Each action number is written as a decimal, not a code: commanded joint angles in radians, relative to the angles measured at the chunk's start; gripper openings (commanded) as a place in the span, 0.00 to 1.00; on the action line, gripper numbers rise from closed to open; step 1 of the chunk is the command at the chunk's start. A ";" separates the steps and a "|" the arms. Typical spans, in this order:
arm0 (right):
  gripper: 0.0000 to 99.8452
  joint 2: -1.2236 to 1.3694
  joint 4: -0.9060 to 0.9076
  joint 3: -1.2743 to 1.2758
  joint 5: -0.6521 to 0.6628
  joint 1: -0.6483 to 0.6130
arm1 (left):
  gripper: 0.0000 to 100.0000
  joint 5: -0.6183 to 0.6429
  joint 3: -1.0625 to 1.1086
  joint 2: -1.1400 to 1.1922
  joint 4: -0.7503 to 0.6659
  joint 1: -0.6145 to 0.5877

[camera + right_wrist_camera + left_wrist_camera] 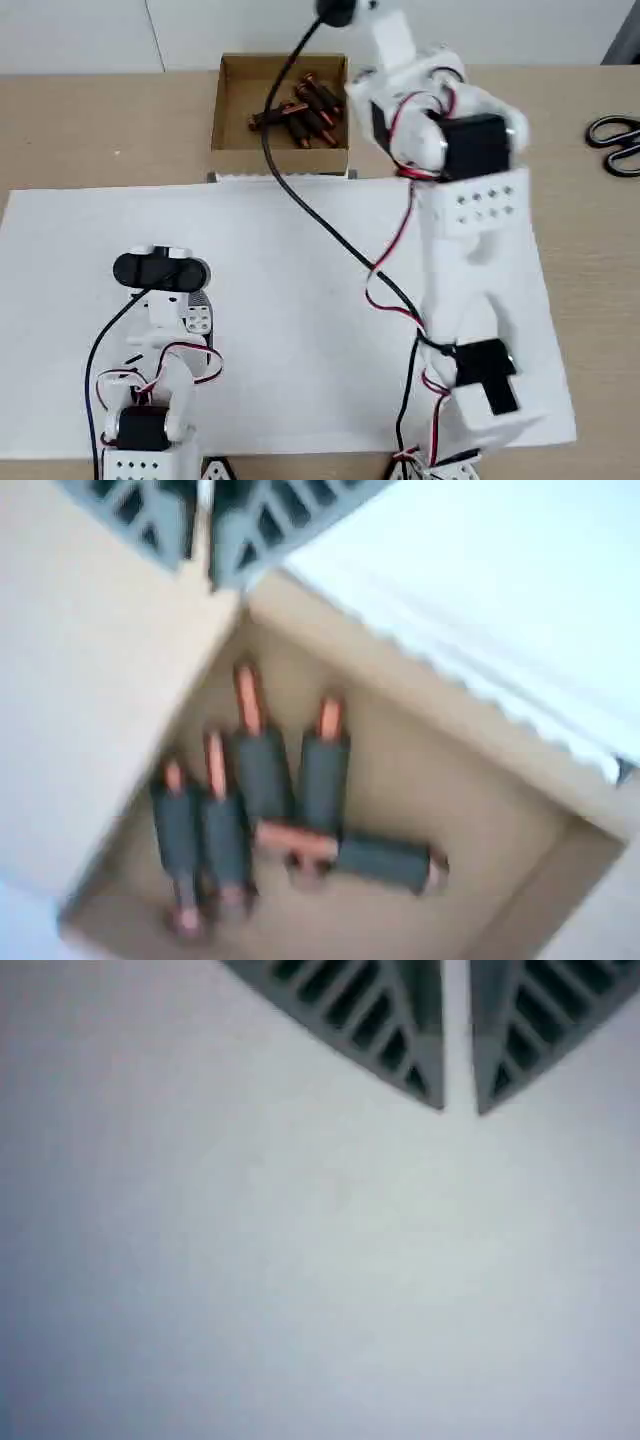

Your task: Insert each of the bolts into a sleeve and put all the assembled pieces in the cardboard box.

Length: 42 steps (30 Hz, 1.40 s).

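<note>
The cardboard box [228,110] stands at the table's far edge and holds several assembled pieces [305,110], dark sleeves with copper bolts through them. In the right wrist view the pieces [262,775] lie side by side on the box floor, one of them crosswise, inside the box wall [450,730]. My right gripper [200,572] hangs above the box's edge, shut and empty. The right arm [450,150] stretches from the near right up to the box. My left gripper [460,1108] is shut with nothing in it, just over the white sheet [300,1260]. The left arm [160,300] stays folded at the near left.
A large white sheet [300,300] covers the table in front of the box. Black-handled scissors [615,140] lie at the far right on bare wood. A black cable [300,190] runs from the right arm across the sheet.
</note>
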 commanded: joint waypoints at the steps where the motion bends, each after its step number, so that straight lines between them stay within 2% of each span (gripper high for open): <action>1: 0.00 -0.114 0.117 -0.044 -0.048 0.061 | 0.01 -0.006 -0.004 -0.011 -0.021 -0.005; 4: 0.00 -0.163 0.196 -0.040 -0.089 0.108 | 0.01 -0.006 -0.004 -0.011 -0.021 -0.005; 8: 0.00 -0.236 0.213 -0.037 -0.117 0.193 | 0.01 -0.006 -0.004 -0.011 -0.021 -0.005; 12: 0.00 -0.351 0.216 0.094 -0.115 0.239 | 0.01 -0.006 -0.004 -0.011 -0.021 -0.005; 19: 0.00 -0.733 0.186 0.658 -0.123 0.272 | 0.01 -0.006 -0.004 -0.011 -0.021 -0.005; 30: 0.00 -1.303 -0.228 1.608 -0.121 0.271 | 0.01 -0.006 -0.004 -0.011 -0.021 -0.005; 36: 0.00 -1.578 -0.348 1.985 -0.121 0.271 | 0.01 -0.006 -0.004 -0.011 -0.021 -0.005; 42: 0.00 -1.839 -0.375 2.243 -0.121 0.271 | 0.01 -0.006 -0.004 -0.011 -0.021 -0.005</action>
